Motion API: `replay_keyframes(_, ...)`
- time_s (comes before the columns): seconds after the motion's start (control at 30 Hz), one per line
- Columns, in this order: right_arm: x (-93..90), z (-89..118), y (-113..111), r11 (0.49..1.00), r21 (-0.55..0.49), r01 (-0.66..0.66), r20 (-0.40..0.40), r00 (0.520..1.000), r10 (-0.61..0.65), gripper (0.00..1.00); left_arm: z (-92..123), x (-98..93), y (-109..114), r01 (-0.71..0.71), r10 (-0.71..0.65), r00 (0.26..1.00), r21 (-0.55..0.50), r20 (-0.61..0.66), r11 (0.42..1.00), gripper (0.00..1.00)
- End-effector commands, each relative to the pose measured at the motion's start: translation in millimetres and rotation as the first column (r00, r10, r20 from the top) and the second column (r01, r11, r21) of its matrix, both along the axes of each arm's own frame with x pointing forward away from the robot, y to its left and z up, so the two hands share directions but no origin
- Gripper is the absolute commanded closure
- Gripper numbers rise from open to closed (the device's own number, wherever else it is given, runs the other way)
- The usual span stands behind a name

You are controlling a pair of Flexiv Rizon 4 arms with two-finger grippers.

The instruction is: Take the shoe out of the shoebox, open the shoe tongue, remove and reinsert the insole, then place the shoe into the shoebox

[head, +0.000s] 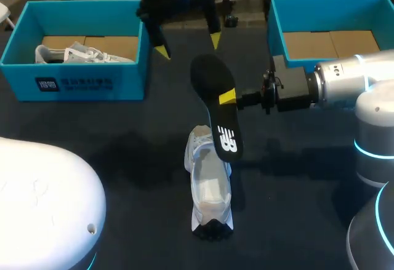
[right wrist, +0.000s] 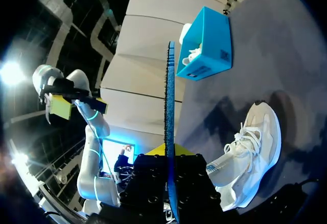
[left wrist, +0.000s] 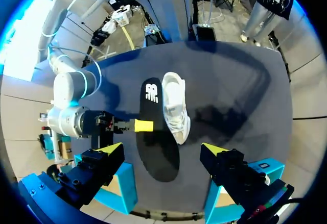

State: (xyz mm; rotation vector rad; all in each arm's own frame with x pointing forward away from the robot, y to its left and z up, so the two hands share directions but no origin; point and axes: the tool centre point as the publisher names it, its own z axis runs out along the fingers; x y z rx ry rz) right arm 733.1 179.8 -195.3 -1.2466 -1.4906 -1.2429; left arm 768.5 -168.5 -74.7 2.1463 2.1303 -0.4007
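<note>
White mesh sneaker (head: pixel 209 187) stands on its sole on the dark table (head: pixel 123 147), at about 6 o'clock from the table's middle in the head view. It lies lengthwise from 12 to 6 o'clock, with its mouth facing up.

A flat black foam insole (head: pixel 212 82) with a white mark at one end is out of the shoe and held over the table. The right gripper (head: pixel 229 96) reaches in from 3 o'clock and pinches the insole at its long edge, near mid-length, with one yellow tip showing on the upper face. In the head view the marked end of the insole overlaps the sneaker's 12 o'clock end; whether the two touch cannot be told.

In the right wrist view the insole (right wrist: pixel 170 106) is seen edge-on, rising straight out from between the fingers of the right gripper (right wrist: pixel 168 155), with the sneaker (right wrist: pixel 253 152) beside it on the table.

The left gripper (head: pixel 188 46) hangs at 12 o'clock from the insole, its fingers spread wide and holding nothing. In its own wrist view the insole (left wrist: pixel 156 132) and the sneaker (left wrist: pixel 174 106) lie side by side ahead of the left gripper (left wrist: pixel 162 150).

A bright blue open shoebox (head: pixel 92 82) sits at 10 o'clock and holds a second white shoe (head: pixel 74 55). A matching blue shoebox (head: pixel 280 24) sits at 2 o'clock, its brown cardboard floor showing.
</note>
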Motion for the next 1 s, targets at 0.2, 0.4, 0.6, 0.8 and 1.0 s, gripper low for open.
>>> replay_keyframes(0.2, 0.0, 0, 2, 1.0, -0.001, 0.002, 0.0, 1.0, -0.002, 1.0, -7, 11.1, -27, 0.004, -0.008, 1.0, 0.175, 0.019, 0.985, 0.0)
replay_keyframes(0.4, 0.0, 0, 2, 1.0, -0.001, 0.002, 0.0, 1.0, -0.002, 1.0, -9, 16.4, -38, -0.017, 0.012, 0.997, 0.057, 0.076, 0.998, 0.0)
replay_keyframes(0.6, 0.0, 0, 2, 1.0, -0.001, 0.002, 0.0, 1.0, -0.002, 1.0, -4, 11.2, -26, -0.062, 0.089, 0.99, -0.225, 0.112, 0.972, 0.0)
replay_keyframes(0.8, 0.0, 0, 2, 1.0, -0.001, 0.002, 0.0, 1.0, -0.002, 1.0, -1, -2.2, -2, -0.077, 0.145, 0.982, -0.449, 0.119, 0.89, 0.0)
replay_keyframes(1.0, 0.0, 0, 2, 1.0, -0.001, 0.002, 0.0, 1.0, -0.002, 1.0, -7, -6.8, 15, -0.119, 0.237, 0.965, -0.622, 0.109, 0.774, 0.0)
